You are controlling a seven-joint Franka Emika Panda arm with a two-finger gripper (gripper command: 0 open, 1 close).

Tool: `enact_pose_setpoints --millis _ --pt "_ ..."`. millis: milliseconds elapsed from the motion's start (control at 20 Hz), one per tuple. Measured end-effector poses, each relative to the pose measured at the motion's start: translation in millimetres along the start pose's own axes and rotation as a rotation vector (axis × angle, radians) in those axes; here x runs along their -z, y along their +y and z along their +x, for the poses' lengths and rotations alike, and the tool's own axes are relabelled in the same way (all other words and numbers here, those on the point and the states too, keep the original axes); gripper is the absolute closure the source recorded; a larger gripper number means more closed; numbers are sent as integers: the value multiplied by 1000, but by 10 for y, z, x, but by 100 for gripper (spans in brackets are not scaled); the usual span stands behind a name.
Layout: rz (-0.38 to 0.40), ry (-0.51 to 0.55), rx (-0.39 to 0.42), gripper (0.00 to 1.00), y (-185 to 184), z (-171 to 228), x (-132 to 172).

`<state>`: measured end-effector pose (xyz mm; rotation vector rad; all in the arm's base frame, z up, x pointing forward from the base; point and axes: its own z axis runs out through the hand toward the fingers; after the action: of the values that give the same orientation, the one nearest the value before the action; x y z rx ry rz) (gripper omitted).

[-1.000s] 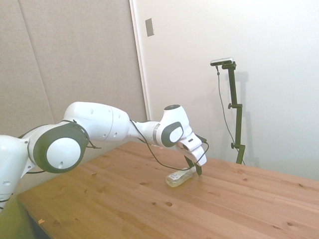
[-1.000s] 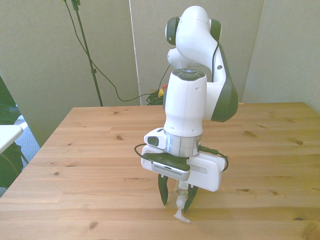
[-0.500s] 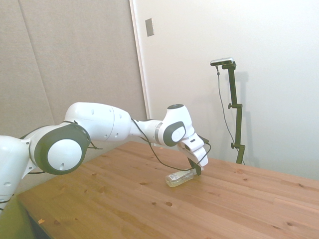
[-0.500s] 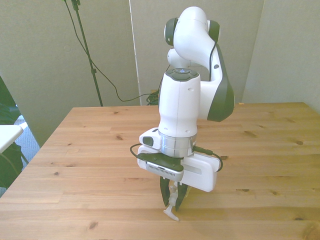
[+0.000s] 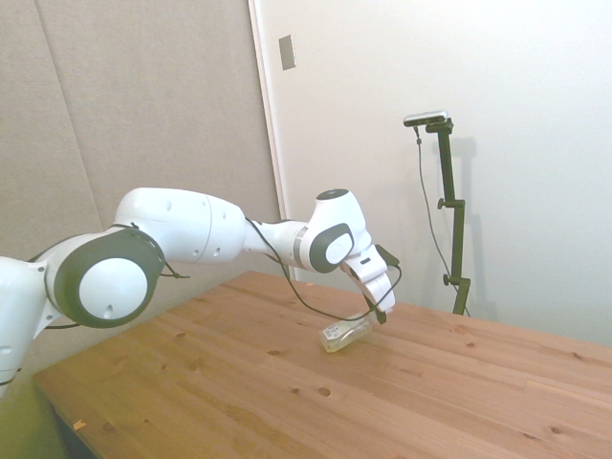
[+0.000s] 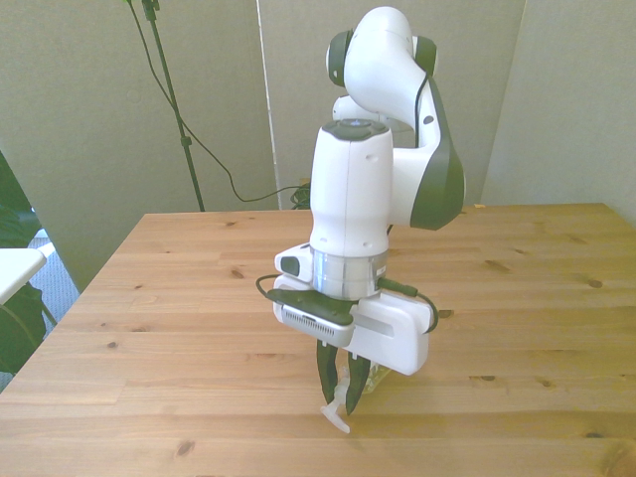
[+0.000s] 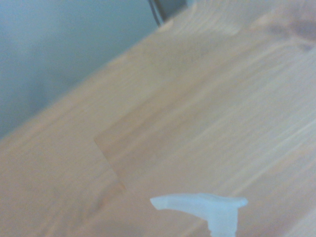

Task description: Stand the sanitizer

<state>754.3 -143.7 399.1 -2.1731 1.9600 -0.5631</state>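
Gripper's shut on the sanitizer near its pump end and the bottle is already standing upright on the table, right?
Not quite. The gripper is shut on the sanitizer near its pump end, but the bottle is not upright. The side view shows it tilted, its pump end raised in the fingers and its base end low at the table.

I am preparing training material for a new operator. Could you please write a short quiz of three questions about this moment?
1. True or false: the sanitizer already stands upright on the table.
2. Multiple choice: the gripper is
A. open above the bottle
B. shut on the sanitizer near its pump end
C. far from the bottle
3. Fill in: in the side view, the bottle's pump end is ______ than its base.

Key:
1. False; it is tilted, with its base low near the wood.
2. B; the fingers close around it, and the white pump top sticks out below them.
3. Higher.
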Motion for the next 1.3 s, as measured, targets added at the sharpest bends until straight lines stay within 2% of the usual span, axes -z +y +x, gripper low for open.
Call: enact_pose_setpoints --millis 250,450,600,900,950,1300 --pt "158 125 -22 100 35 -229 595" --pt "236 198 -31 100 178 -468 867" --pt "281 245 -23 100 287 -665 977" --pt "292 304 14 100 509 -1111 928" --pt "292 308 16 0 533 -1157 913" --pt "291 305 22 0 615 -1233 935"
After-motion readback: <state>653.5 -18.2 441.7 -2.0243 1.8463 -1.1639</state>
